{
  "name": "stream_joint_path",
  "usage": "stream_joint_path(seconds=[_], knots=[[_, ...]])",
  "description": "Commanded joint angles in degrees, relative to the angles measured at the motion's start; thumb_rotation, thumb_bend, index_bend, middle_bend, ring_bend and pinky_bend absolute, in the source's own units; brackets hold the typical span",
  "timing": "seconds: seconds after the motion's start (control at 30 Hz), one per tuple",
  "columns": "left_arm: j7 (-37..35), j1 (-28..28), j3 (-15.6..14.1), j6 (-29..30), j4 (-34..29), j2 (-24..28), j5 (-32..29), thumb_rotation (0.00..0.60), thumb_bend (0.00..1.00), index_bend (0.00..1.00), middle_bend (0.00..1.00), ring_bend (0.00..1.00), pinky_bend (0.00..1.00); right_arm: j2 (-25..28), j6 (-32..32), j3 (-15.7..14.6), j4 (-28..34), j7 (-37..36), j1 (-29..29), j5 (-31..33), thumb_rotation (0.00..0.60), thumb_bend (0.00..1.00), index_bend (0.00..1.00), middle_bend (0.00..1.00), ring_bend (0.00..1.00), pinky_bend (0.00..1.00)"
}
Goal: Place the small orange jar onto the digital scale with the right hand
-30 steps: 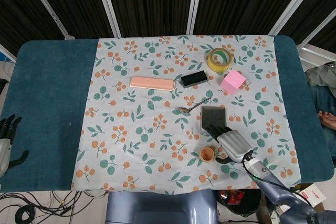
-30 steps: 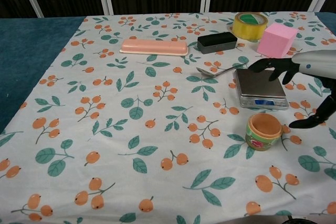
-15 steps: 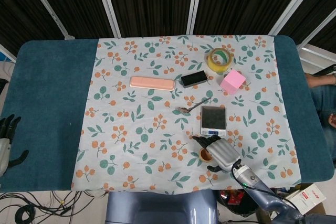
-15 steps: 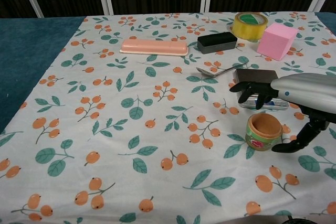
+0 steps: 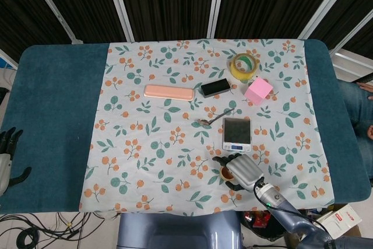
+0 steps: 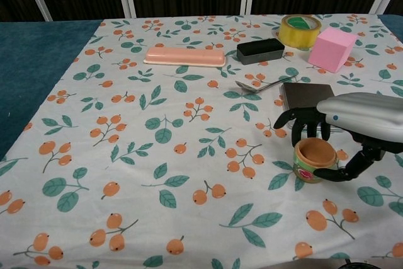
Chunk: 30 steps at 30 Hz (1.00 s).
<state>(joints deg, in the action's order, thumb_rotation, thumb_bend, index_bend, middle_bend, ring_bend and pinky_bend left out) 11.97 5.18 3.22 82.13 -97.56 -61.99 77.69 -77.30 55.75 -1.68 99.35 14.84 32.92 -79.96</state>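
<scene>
The small orange jar (image 6: 313, 162) stands upright on the floral cloth, just in front of the digital scale (image 6: 307, 94). My right hand (image 6: 352, 118) arches over the jar, fingers (image 6: 296, 121) curved down on its far side and the thumb at its near right side. Whether they touch the jar is unclear; it rests on the cloth. From the head view the right hand (image 5: 243, 169) covers most of the jar (image 5: 227, 172), below the scale (image 5: 236, 130). My left hand (image 5: 4, 155) lies at the table's left edge, fingers apart and holding nothing.
A metal spoon (image 6: 261, 85) lies left of the scale. Behind it are a black box (image 6: 260, 50), a pink cube (image 6: 332, 48) and a yellow tape roll (image 6: 300, 30). A peach case (image 6: 184, 56) sits further left. The table's front edge is in front of the jar.
My right hand has come off the scale toward the near edge and lowered over the jar, with fingers and thumb curling in around it. The jar and the left hand have stayed put.
</scene>
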Motion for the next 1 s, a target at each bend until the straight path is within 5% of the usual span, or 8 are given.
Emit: stream_joint_path(seconds=[0.03, 0.57, 1.0], knots=[[0.0, 0.0, 0.0, 0.0, 0.0, 0.0, 0.0, 0.6, 0.25, 0.07, 0.01, 0.0, 0.0, 0.2, 0.2, 0.2, 0.1, -0.4, -0.1, -0.4, 0.6, 0.47, 0.23, 0.38, 0.52, 0.42], [0.0, 0.0, -0.1, -0.1, -0.1, 0.1, -0.1, 0.6, 0.25, 0.07, 0.01, 0.0, 0.0, 5.1, -1.0, 8.3, -4.4, -4.8, 2.8, 5.9, 0.6, 0.48, 0.25, 0.41, 0.54, 0.43], [0.2, 0.0, 0.0, -0.1, -0.2, 0.1, -0.2, 0.6, 0.25, 0.06, 0.01, 0.0, 0.0, 2.2, -7.6, 9.6, -14.1, -6.7, 5.9, 11.1, 0.6, 0.48, 0.25, 0.4, 0.54, 0.43]])
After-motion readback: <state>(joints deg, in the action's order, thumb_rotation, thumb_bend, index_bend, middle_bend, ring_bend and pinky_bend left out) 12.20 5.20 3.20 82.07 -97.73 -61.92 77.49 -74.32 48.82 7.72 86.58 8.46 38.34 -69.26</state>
